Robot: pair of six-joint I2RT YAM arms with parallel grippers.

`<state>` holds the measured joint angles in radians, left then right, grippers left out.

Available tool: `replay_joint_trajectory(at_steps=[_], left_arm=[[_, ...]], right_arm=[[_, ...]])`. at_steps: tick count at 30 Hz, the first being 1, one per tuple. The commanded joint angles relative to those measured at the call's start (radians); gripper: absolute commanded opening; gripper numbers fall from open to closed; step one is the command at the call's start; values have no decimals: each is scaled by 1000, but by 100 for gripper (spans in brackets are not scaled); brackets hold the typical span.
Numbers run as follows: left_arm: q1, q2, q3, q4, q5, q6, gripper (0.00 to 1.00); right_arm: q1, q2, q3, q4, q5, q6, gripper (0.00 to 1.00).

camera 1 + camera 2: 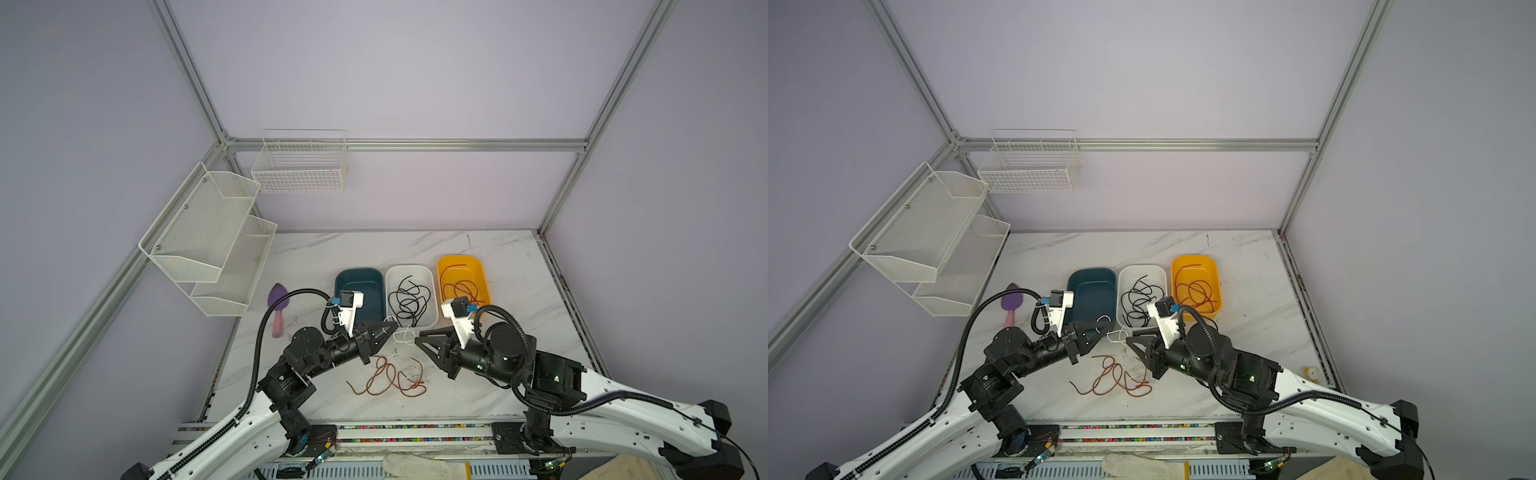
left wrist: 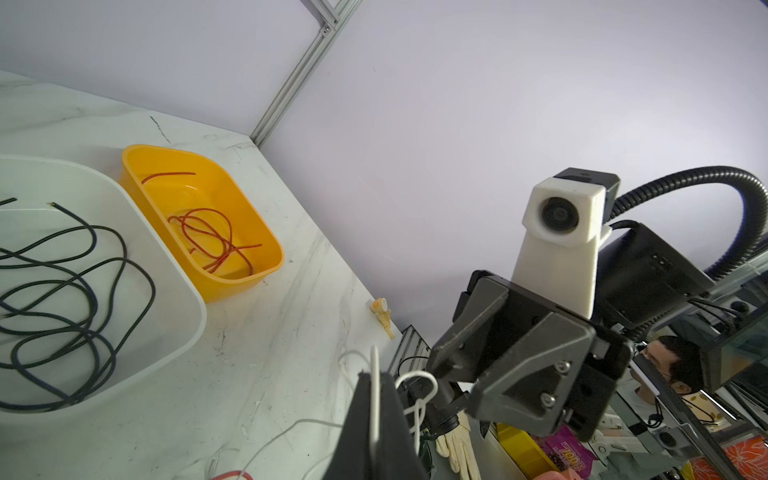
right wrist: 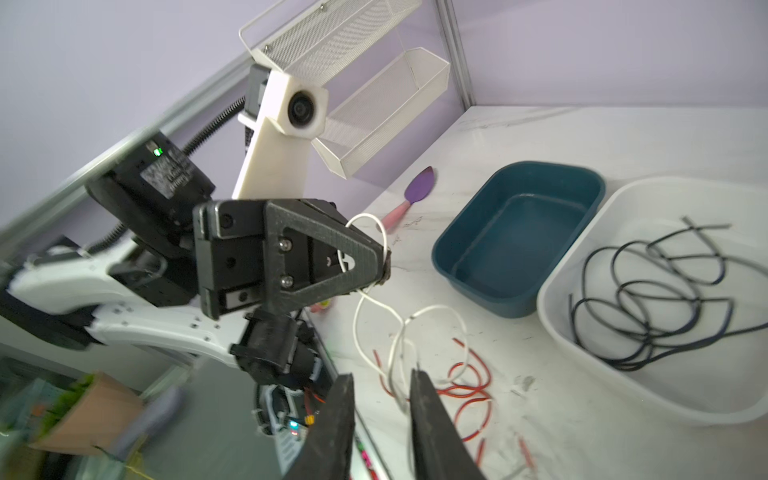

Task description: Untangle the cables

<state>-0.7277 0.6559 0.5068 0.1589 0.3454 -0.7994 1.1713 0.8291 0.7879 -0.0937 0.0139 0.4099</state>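
Note:
A thin white cable [image 1: 402, 336] hangs between my two grippers above the marble table. My left gripper [image 1: 392, 328] is shut on it; in the left wrist view the white cable [image 2: 375, 390] runs pinched between the black jaws. Facing it, my right gripper [image 1: 417, 338] is open, and in the right wrist view the white cable [image 3: 434, 307] loops down in front of its parted fingers [image 3: 424, 399]. An orange-brown cable [image 1: 390, 378] lies tangled on the table below, with white strands across it. Black cables [image 1: 409, 301] lie in the white bin [image 1: 432, 291] and orange-red cables [image 1: 461, 286] in the yellow bin [image 1: 482, 270].
A dark blue bin [image 1: 338, 282] stands to the left of the white one, just behind my left wrist camera. A purple trowel with a pink handle [image 1: 276, 307] lies further left. White mesh shelves [image 1: 208, 241] and a wire basket [image 1: 301, 166] hang on the walls.

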Motion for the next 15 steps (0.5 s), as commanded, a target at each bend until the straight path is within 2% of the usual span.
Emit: replay_joint_trajectory(at_steps=[1, 4, 8, 15], left_arm=[[0, -4, 105, -58, -48, 58, 0], [2, 18, 187, -127, -65, 89, 0], [1, 50, 287, -181, -71, 109, 0], [1, 79, 476, -274, -72, 147, 0]], right_arm=[[-4, -25, -22, 12, 19, -5, 43], [-4, -31, -40, 18, 21, -19, 57], [-3, -20, -77, 44, 20, -37, 67], [-4, -7, -172, 125, 75, -27, 77]])
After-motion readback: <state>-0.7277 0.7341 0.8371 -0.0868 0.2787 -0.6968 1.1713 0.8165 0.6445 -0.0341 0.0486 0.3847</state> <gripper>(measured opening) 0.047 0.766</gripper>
